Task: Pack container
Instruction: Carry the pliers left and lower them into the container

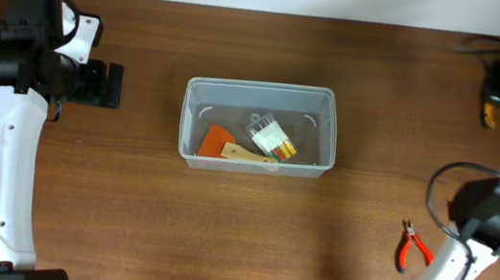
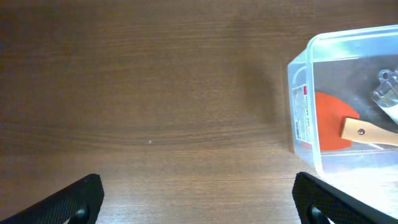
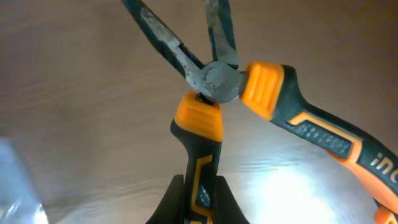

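Note:
The container [image 1: 262,86], a clear plastic tub, stands mid-table. It holds an orange scraper with a wooden handle [image 1: 221,145] and a clear pack of coloured pieces [image 1: 271,138]. My left gripper [image 1: 102,84] is open and empty above bare wood to the tub's left. In the left wrist view the tub [image 2: 300,74] is at the right edge, beyond my open fingers [image 2: 199,199]. My right gripper [image 1: 494,106] is at the far right back, shut on one handle of orange-and-black pliers [image 3: 217,78]. The fingers [image 3: 198,190] clamp that handle, and the pliers' jaws are spread.
Small red-handled pliers [image 1: 413,247] lie on the wood at the front right, beside the right arm's base. A black cable loops near them. A pale blurred shape [image 3: 15,186] shows at the lower left of the right wrist view.

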### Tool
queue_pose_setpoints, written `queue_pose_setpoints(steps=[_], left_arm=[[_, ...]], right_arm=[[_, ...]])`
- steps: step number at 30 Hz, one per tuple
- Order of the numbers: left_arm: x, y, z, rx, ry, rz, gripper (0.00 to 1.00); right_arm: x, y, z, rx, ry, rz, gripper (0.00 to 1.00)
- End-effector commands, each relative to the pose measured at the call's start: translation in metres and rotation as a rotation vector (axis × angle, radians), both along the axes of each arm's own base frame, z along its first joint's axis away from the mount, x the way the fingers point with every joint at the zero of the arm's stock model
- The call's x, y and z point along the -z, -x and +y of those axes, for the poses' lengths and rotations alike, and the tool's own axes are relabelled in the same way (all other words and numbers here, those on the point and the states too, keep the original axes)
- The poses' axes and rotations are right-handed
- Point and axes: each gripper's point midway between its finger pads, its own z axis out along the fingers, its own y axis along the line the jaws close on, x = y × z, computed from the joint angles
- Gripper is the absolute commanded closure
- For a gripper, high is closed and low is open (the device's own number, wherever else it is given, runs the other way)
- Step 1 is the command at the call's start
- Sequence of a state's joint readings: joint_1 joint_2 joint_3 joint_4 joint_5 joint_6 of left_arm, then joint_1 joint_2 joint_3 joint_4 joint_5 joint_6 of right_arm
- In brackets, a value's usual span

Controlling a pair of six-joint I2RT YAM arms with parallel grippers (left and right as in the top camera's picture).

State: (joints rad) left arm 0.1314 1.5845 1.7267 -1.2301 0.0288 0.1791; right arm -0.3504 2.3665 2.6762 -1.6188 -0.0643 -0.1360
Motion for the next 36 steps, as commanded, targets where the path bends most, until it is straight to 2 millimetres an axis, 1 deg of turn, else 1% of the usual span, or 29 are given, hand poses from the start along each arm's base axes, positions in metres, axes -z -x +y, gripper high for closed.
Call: queue_pose_setpoints(steps=[1,3,9,10,11,15,16,17,19,21,22,25,27,29,32,33,34,36], left_arm=[[-0.003,-0.003,0.001,-0.007,0.002,-0.009,0.01],[-0.003,-0.003,0.001,-0.006,0.002,-0.010,0.01],[-0.003,-0.003,0.001,-0.007,0.002,-0.010,0.01],[-0.003,-0.003,0.001,-0.007,0.002,-0.010,0.01],[-0.003,-0.003,0.001,-0.007,0.002,-0.010,0.01],[-0.003,-0.003,0.001,-0.007,0.002,-0.009,0.01],[-0.003,-0.003,0.001,-0.007,0.002,-0.010,0.01],[-0.003,-0.003,0.001,-0.007,0.002,-0.010,0.01],[-0.003,-0.003,0.001,-0.007,0.002,-0.010,0.01],[-0.003,-0.003,0.001,-0.007,0.002,-0.010,0.01],[-0.003,-0.003,0.001,-0.007,0.002,-0.010,0.01],[-0.003,-0.003,0.001,-0.006,0.002,-0.010,0.01],[-0.003,-0.003,0.001,-0.007,0.002,-0.010,0.01],[-0.003,-0.003,0.001,-0.007,0.002,-0.010,0.01],[-0.003,-0.003,0.001,-0.007,0.002,-0.010,0.01],[-0.003,-0.003,0.001,-0.007,0.002,-0.010,0.01],[-0.003,-0.003,0.001,-0.007,0.002,-0.010,0.01],[-0.003,-0.003,0.001,-0.007,0.002,-0.010,0.01]], right_arm=[[-0.037,-0.007,0.057,-0.189,0.007,-0.080,0.96],[-0.048,-0.004,0.084,-0.261,0.014,-0.088,0.96],[-0.075,0.003,0.155,-0.424,0.024,-0.133,0.95],[-0.079,0.005,0.170,-0.458,0.023,-0.144,0.95],[-0.081,0.006,0.179,-0.477,0.023,-0.148,0.95],[-0.084,0.012,0.233,-0.578,0.017,-0.153,0.94],[-0.083,0.014,0.243,-0.600,0.015,-0.153,0.94],[-0.083,0.018,0.260,-0.639,0.013,-0.153,0.94],[-0.083,0.025,0.287,-0.699,0.008,-0.154,0.94],[-0.083,0.032,0.308,-0.750,0.004,-0.155,0.94],[-0.083,0.039,0.326,-0.791,0.001,-0.155,0.94],[-0.080,0.051,0.352,-0.859,-0.001,-0.144,0.93],[-0.075,0.057,0.364,-0.888,-0.002,-0.127,0.93],[-0.066,0.065,0.373,-0.932,0.001,-0.092,0.93],[-0.046,0.073,0.377,-0.957,0.011,-0.017,0.93],[-0.039,0.076,0.376,-0.972,0.015,0.007,0.93],[-0.025,0.081,0.374,-1.000,0.020,0.059,0.93],[-0.012,0.086,0.372,-1.027,0.025,0.109,0.93]])
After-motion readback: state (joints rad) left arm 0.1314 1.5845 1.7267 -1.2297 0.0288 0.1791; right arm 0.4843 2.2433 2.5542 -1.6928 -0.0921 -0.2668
